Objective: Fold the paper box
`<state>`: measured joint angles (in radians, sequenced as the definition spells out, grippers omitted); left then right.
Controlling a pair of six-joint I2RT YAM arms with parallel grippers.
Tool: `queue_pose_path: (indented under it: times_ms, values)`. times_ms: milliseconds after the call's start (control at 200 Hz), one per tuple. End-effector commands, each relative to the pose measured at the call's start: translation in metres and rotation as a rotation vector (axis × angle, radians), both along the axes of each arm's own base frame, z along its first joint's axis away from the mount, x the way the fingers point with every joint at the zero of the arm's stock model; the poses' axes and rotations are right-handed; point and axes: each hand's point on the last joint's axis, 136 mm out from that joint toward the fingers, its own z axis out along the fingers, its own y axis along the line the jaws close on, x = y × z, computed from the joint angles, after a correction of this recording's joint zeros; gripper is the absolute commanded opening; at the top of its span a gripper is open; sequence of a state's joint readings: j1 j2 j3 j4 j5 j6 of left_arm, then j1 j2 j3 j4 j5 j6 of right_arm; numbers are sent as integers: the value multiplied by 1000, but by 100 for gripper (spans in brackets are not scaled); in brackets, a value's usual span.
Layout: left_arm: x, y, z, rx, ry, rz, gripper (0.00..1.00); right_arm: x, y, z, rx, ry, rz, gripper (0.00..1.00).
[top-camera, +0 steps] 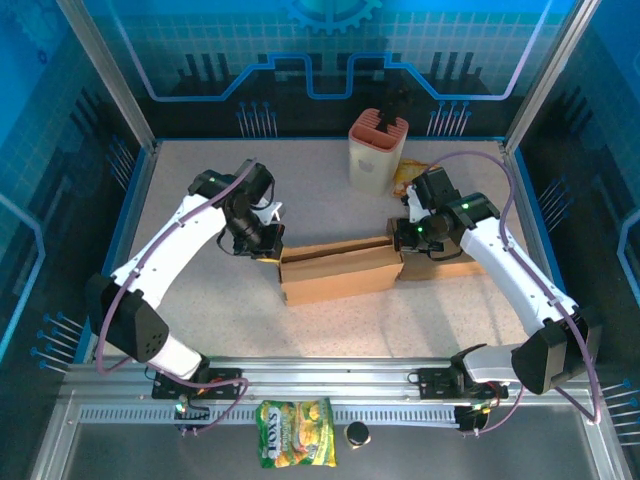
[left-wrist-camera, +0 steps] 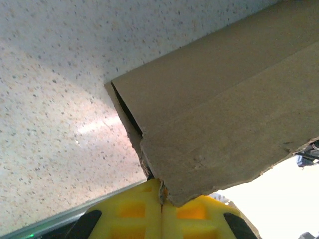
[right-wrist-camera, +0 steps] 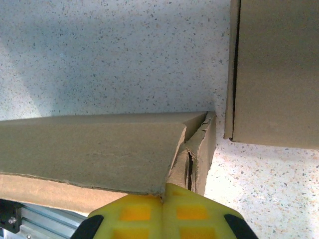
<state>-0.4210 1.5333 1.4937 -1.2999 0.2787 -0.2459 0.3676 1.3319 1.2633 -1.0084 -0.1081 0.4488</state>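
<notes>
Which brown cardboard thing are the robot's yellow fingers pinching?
The long brown cardboard box in the middle: the left fingers and right fingers pinch its two ends. The other brown cardboard box beside it lies apart, in no fingers.

A pale speckled table [top-camera: 330, 330] spreads under and around the left gripper [top-camera: 268, 250] and the right gripper [top-camera: 398, 240]. Beyond them, at the far edge, stands the back wall [top-camera: 330, 50] — a glossy blue panel with a grid, circuit-like lines and a gear outline. Slanted metal posts [top-camera: 105, 70] rise at the far corners, and dim blue side walls [top-camera: 40, 200] close in outside each gripper. Behind both, on the near side, runs a slotted aluminium rail [top-camera: 330, 375]. In the left wrist view a soft bright patch [left-wrist-camera: 94, 127] of light lies on the table ahead of that gripper — off to its left.
</notes>
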Motion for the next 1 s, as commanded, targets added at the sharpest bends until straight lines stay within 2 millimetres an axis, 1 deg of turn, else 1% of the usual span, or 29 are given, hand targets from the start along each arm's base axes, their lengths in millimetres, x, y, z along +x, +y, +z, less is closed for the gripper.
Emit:
queue_pose_path:
  times_ms: [0, 215, 350, 650, 875, 996]
  values:
    - [-13, -10, 6, -63, 84, -1, 0, -5, 6, -7, 4, 21, 14, 0]
    - [-18, -16, -2, -109, 79, 48, 0, -8, 7, -10, -4, 21, 17, 0]
    - [-24, -15, -8, -110, 91, 72, 0, -10, 9, -10, -12, 13, 18, 0]
    - [-28, -31, -12, -183, 124, 128, 0, -13, 10, -13, -27, 5, 26, 0]
    - [-30, -27, -21, -164, 122, 134, 0, -14, 8, -14, -34, 0, 28, 0]
    - [-31, -27, -28, -154, 79, 118, 0, -15, 8, -16, -36, 2, 30, 0]
